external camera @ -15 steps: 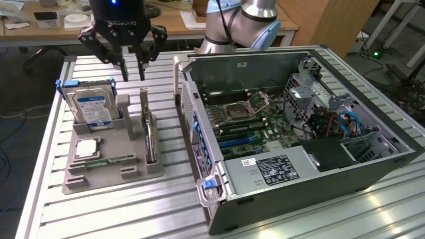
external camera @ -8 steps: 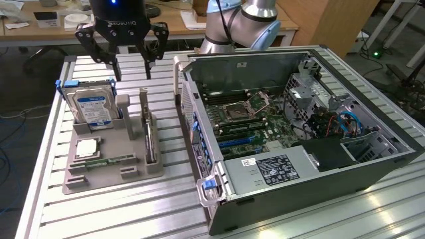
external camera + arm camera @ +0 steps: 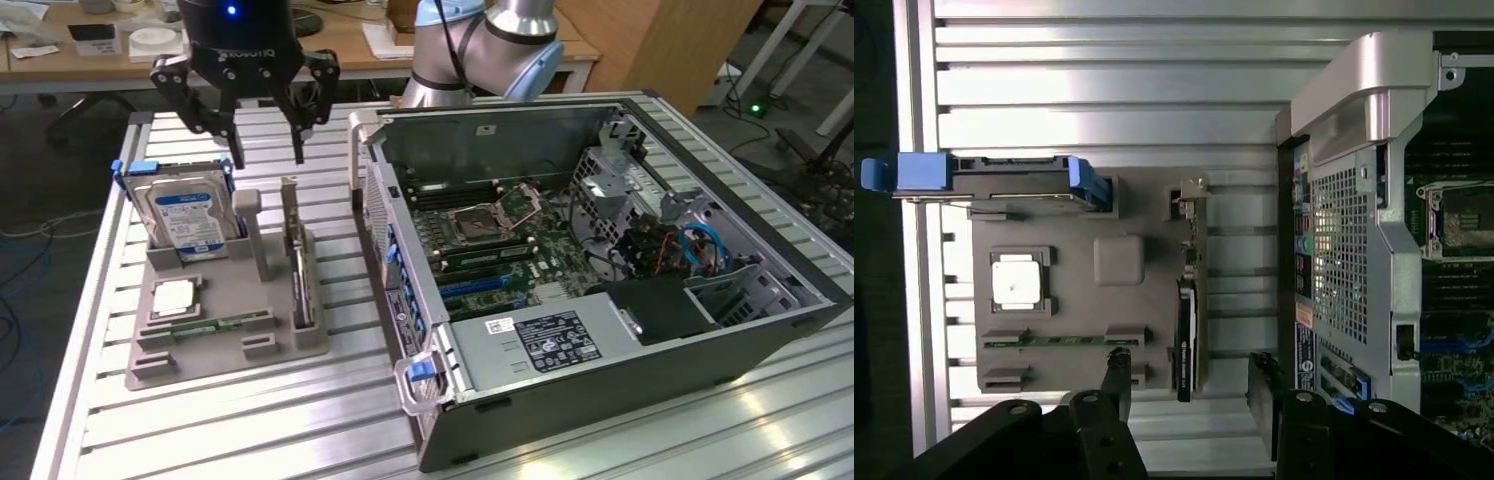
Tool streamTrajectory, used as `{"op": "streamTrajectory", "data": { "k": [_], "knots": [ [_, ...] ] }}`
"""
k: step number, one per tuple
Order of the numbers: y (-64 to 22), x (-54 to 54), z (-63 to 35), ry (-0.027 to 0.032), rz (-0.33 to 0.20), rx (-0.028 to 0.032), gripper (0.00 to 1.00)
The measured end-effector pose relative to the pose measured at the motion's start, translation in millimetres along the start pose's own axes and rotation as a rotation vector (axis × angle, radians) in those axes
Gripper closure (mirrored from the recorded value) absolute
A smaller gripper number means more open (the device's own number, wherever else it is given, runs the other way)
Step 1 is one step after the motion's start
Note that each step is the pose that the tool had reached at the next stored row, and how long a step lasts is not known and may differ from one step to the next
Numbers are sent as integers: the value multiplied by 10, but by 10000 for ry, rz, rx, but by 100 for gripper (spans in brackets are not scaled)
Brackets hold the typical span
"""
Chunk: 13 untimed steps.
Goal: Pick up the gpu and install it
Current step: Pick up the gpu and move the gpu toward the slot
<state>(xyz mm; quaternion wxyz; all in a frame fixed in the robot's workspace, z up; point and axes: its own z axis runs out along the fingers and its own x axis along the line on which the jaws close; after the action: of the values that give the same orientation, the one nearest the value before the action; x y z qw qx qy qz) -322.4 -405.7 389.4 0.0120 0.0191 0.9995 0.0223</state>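
The gpu (image 3: 296,258) stands on its long edge in a slot of the grey holder tray (image 3: 220,345), at the exterior view's left. From the wrist view it appears edge-on as a thin dark card (image 3: 1187,310) with its silver bracket at one end. My gripper (image 3: 267,158) hangs above the far end of the tray, open, with nothing between its fingers. In the wrist view the gripper (image 3: 1191,380) has one finger on each side of the card's line, well above the card.
An open computer case (image 3: 747,320) with the motherboard (image 3: 507,250) exposed lies at the exterior view's right, close beside the tray. The tray also holds a hard drive (image 3: 187,215), a processor chip (image 3: 174,298) and a memory stick (image 3: 214,325). Everything sits on a slatted aluminium table (image 3: 267,420).
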Motion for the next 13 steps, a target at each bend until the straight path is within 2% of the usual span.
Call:
{"op": "streamTrajectory", "data": {
  "k": [7, 13],
  "knots": [
    [-36, 1, 115, 1, -10, -6, 41],
    [-112, 1, 207, 0, -9, -6, 41]
  ]
}}
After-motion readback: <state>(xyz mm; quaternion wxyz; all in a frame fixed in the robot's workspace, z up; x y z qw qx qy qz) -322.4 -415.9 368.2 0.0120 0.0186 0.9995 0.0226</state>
